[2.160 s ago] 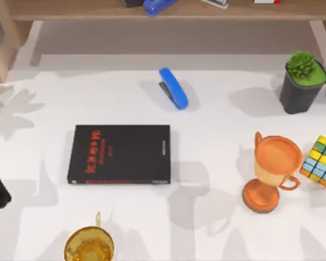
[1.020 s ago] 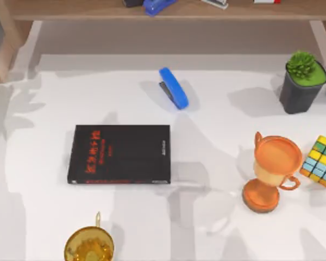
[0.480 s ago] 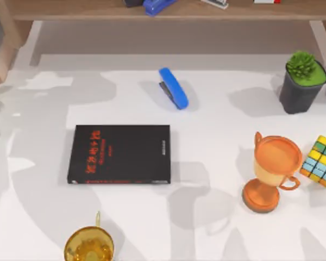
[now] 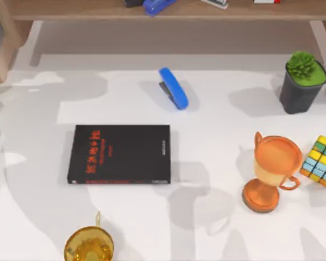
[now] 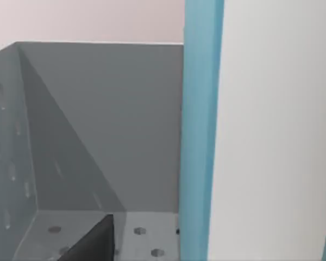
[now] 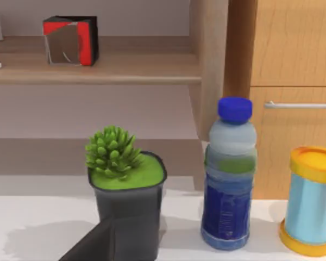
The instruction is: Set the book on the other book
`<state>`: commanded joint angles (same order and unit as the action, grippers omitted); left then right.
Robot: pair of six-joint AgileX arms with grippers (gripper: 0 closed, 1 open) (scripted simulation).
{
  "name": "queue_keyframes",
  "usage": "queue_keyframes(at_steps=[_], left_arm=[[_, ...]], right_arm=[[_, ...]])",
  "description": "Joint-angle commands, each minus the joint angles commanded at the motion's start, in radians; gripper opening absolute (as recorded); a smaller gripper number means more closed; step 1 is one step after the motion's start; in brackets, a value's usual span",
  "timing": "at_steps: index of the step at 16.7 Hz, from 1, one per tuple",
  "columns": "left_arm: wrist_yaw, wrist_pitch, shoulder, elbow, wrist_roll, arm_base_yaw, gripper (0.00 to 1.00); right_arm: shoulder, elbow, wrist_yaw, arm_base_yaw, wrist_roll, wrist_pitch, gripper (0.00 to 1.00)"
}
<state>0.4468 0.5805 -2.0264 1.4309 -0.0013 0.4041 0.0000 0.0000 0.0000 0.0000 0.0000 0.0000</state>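
Note:
The other book (image 4: 119,154), black with red lettering, lies flat left of the table's middle in the top view. In the left wrist view the book (image 5: 271,136) stands upright very close to the camera. Its light blue cover and white page edge are set against a grey perforated holder (image 5: 98,125). A dark part of my left gripper (image 5: 92,244) shows low down beside the book, over the holder's floor. My right gripper (image 6: 100,242) shows as a dark tip in front of the potted plant (image 6: 125,185), at the table's far right.
A blue stapler (image 4: 173,88) lies behind the black book. An orange trophy (image 4: 270,171), a Rubik's cube (image 4: 320,160) and the potted plant (image 4: 302,81) stand at the right, and a gold cup (image 4: 89,246) at the front. A bottle (image 6: 230,174) and a can (image 6: 312,201) stand beside the plant.
My left arm, seen earlier at the top view's left edge, has left that view. Shadows have shifted across the left side of the table. The black book has not moved.

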Motion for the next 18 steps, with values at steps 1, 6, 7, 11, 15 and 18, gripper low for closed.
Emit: queue_keyframes(at_steps=[1,6,7,11,15,18], left_arm=[[-0.002,-0.003,-0.007,0.012,0.0,-0.001,1.0],[-0.019,-0.039,-0.081,0.124,-0.001,-0.017,1.0],[-0.022,-0.045,-0.093,0.142,-0.001,-0.02,1.0],[-0.024,-0.049,-0.101,0.154,-0.001,-0.022,1.0],[-0.024,-0.049,-0.101,0.154,-0.001,-0.022,0.77],[-0.024,-0.049,-0.101,0.154,-0.001,-0.022,0.55]], right_arm=[[0.0,0.0,0.0,0.0,0.0,0.0,1.0],[0.0,0.0,0.0,0.0,0.0,0.0,1.0],[0.0,0.0,0.0,0.0,0.0,0.0,1.0],[0.0,0.0,0.0,0.0,0.0,0.0,1.0],[0.0,0.0,0.0,0.0,0.0,0.0,1.0],[0.0,0.0,0.0,0.0,0.0,0.0,1.0]])
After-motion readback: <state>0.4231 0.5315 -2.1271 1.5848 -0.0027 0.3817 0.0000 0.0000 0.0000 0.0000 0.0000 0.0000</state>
